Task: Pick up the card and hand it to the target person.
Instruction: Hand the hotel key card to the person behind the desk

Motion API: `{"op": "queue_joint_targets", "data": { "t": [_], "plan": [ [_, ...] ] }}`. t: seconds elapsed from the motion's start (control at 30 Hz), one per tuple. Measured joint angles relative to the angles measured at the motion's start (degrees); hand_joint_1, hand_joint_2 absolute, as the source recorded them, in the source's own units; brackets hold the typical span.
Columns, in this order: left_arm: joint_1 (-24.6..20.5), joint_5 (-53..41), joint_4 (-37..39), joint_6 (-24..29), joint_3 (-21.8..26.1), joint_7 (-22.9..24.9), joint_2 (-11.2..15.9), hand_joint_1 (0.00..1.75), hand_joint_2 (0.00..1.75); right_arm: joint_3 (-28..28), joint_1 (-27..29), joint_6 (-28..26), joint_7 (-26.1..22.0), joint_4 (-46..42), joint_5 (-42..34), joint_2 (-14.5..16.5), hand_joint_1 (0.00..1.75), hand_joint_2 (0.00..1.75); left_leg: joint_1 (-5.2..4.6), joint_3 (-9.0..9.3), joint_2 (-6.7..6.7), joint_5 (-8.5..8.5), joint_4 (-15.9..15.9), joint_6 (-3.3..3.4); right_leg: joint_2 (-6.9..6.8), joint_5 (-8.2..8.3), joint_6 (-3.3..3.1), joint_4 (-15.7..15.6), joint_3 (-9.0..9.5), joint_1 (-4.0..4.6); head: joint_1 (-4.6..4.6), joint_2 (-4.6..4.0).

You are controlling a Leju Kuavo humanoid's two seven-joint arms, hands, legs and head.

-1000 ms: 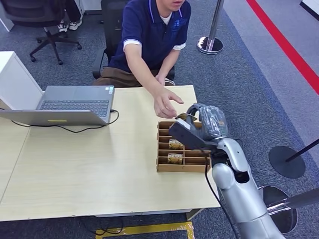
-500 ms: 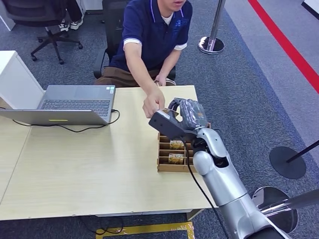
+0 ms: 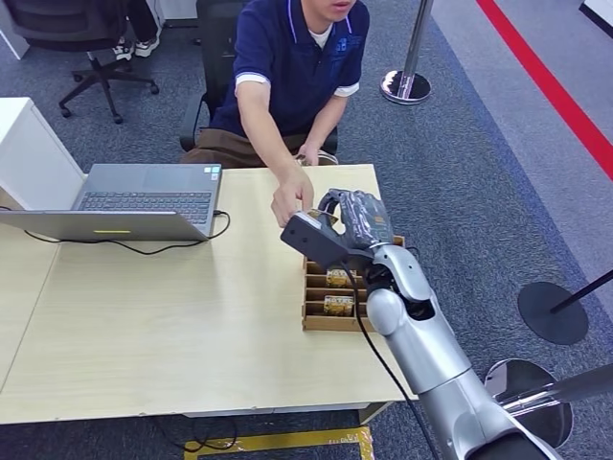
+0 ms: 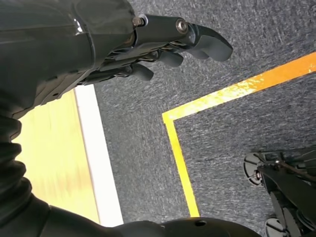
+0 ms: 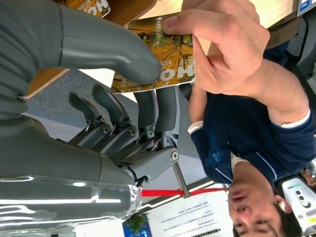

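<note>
My right hand (image 3: 355, 222) reaches over the far right part of the worktop (image 3: 181, 316), thumb and fingers pinching the card (image 5: 164, 57), an orange-and-brown printed card held above the far end of the cardboard tray (image 3: 318, 309); the seated person's hand (image 5: 219, 47) has closed on the card's other end, fingertips on its edge, so both of us grip it at once; in the head view that person's hand (image 3: 291, 196) meets mine just beyond the tray, near the worktop's far edge. The tray sits at the worktop's right edge, its slotted compartments holding two more cards (image 3: 337, 292) in the rows nearer me. The person in a navy polo shirt (image 3: 296, 62) sits on an office chair at the far edge. An open laptop (image 3: 137, 203) rests toward the far left corner, its black cable (image 3: 151, 247) trailing across the surface. My left hand (image 4: 164, 47) hangs beside the worktop's edge above the grey carpet (image 4: 231, 133) and a yellow floor line (image 4: 209, 98), fingers loosely apart and holding nothing.
</note>
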Motion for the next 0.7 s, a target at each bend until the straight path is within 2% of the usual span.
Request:
{"op": "queue_joint_targets", "data": {
  "t": [0.03, 0.07, 0.2, 0.5, 0.7],
  "plan": [
    [0.01, -0.21, 0.00, 0.01, -0.03, 0.13, 0.00, 0.00, 1.75, 0.07, -0.02, 0.00, 0.01, 0.05, -0.05, 0.00, 0.00, 1.75, 0.00, 0.00, 0.00, 0.00, 0.00, 0.00, 0.00, 0.00, 0.00, 0.00, 0.00, 0.00, -0.01, 0.00],
    [0.01, -0.37, 0.00, 0.01, -0.07, 0.27, 0.00, 0.00, 1.75, 0.16, -0.02, 0.00, 0.01, 0.07, -0.09, 0.00, 0.00, 1.75, 0.00, 0.00, 0.00, 0.00, 0.00, 0.00, 0.00, 0.00, 0.00, 0.00, 0.00, 0.00, -0.01, 0.00],
    [0.02, -0.37, 0.00, 0.07, -0.10, 0.29, 0.00, 0.00, 0.00, 0.35, -0.02, -0.02, 0.04, 0.07, -0.20, 0.00, 0.00, 1.75, 0.00, 0.01, 0.00, 0.00, 0.00, 0.00, 0.00, 0.00, 0.00, 0.00, 0.00, 0.00, -0.02, 0.00],
    [0.02, -0.22, 0.00, 1.05, -0.08, 1.14, 0.00, 0.00, 0.00, 0.38, -0.02, -0.75, 0.34, 0.04, -0.33, -0.01, 0.00, 1.75, 0.00, 0.02, 0.00, 0.00, 0.00, 0.00, 0.00, 0.00, 0.00, 0.00, 0.00, 0.00, -0.01, 0.00],
    [0.05, 0.13, 0.00, 1.27, -0.07, 1.13, 0.00, 0.00, 0.00, 0.24, 0.93, -3.60, 0.14, -2.20, -0.72, -0.19, 0.00, 1.75, 0.00, 0.02, 0.00, 0.00, 0.01, 0.00, 0.01, 0.00, 0.00, -0.01, -0.02, 0.00, -0.02, 0.00]
  ]
}}
